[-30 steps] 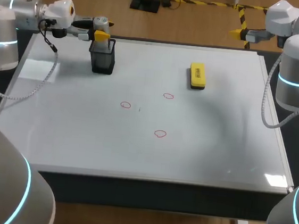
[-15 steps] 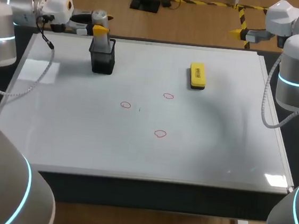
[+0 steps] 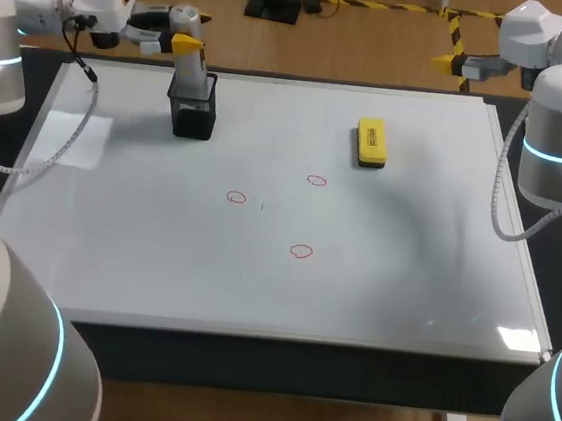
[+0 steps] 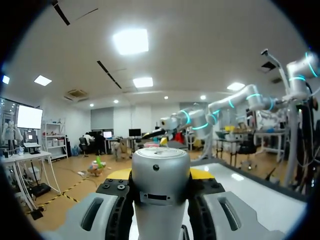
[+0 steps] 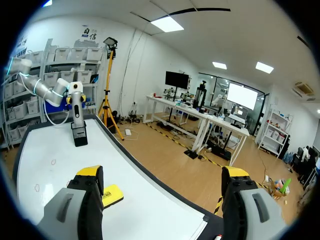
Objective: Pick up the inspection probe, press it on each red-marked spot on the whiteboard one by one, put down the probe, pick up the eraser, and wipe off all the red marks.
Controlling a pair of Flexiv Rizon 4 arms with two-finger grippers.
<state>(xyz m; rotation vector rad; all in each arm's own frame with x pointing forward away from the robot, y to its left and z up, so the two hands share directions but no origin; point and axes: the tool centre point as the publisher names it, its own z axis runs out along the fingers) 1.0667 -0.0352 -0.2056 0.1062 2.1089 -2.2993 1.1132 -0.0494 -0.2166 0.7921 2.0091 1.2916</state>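
My left hand [image 3: 183, 39] is clamping the smooth metallic cylindrical probe [image 3: 191, 68] (round-capped) in the black boxy holder [image 3: 192, 116] at eleven o'clock; my right hand [image 5: 162, 175] is gaping apart.

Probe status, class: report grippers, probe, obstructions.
Left gripper shut on probe, its lower end in the black holder. Right gripper open, empty, off the whiteboard. Nothing blocking the red marks.

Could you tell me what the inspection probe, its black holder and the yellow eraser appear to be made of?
The inspection probe looks like brushed metal: silver-grey with a soft sheen. The black holder may be wire mesh, dark and slightly see-through. The yellow eraser seems matte plastic, evenly coloured.
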